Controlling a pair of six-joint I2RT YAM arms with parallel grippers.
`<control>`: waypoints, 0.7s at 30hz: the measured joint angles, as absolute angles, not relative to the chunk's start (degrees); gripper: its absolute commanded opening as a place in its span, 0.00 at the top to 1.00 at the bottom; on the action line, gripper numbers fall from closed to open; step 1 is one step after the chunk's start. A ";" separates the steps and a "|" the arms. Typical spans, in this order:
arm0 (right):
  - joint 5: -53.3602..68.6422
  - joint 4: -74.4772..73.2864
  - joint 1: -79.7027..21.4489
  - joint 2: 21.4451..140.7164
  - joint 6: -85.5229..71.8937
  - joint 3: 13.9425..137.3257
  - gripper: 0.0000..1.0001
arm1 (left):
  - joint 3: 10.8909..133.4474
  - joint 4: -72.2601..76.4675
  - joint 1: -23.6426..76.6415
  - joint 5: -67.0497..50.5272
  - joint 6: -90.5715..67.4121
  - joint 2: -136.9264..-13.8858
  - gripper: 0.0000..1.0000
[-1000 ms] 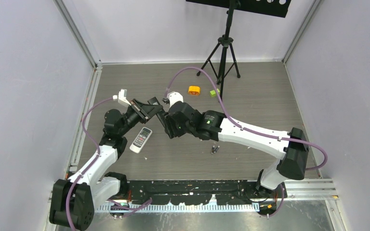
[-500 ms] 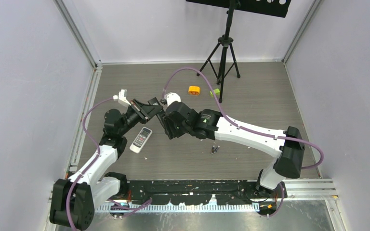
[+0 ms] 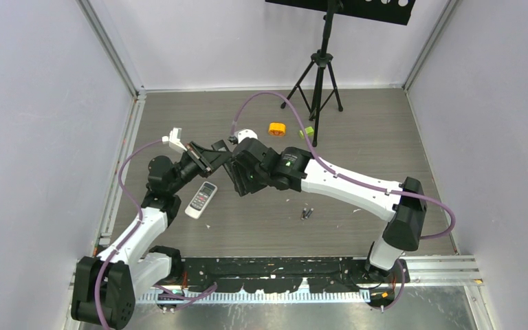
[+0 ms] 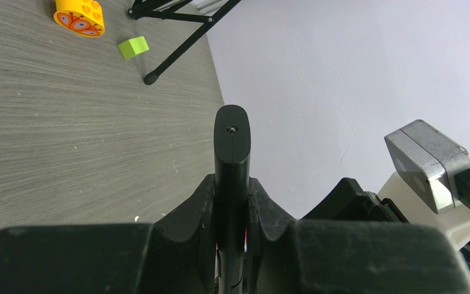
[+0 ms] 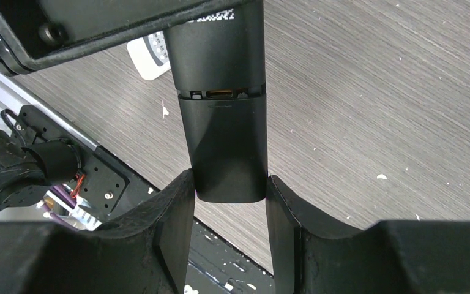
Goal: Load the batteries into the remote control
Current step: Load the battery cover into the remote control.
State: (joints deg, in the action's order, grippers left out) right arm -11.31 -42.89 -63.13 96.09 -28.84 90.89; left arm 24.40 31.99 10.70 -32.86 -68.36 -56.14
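Evidently the left gripper (image 4: 231,187) clamps the black remote (image 4: 232,135) near the white remote (image 3: 201,199); the right gripper (image 5: 229,190) pinches its stiff, probably slick cover end. Dark batteries (image 3: 306,214) lie right of the white remote: likely light, roll-prone, best pinched mid-length.

This is a robotics lab, set up as a closed test cell. Plain pale walls (image 3: 41,137) box in a grey wood-grain counter (image 3: 371,144) on three sides, with bare aluminium rails (image 3: 106,45) running up the corners. Two white-and-black robot arms, the left arm (image 3: 141,227) and the right arm (image 3: 350,189), are bolted to a black mounting rail (image 3: 282,265) at the near edge, trailing loose purple cables (image 3: 268,102). A tripod (image 3: 320,75) stands at the back carrying a black perforated panel (image 3: 357,8) (only its lower edge is in view). Nothing here is domestic; every fitting is bare rig hardware.
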 measured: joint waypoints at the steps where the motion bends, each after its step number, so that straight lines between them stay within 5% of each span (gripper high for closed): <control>1: -10.81 -43.13 -62.96 96.14 -29.06 91.15 0.56 | 24.40 32.03 10.70 -32.86 -68.51 -56.12 1.00; 21: -8.71 -49.65 -62.30 102.06 -30.30 98.83 0.47 | 23.94 32.36 10.04 -33.34 -69.41 -56.12 1.00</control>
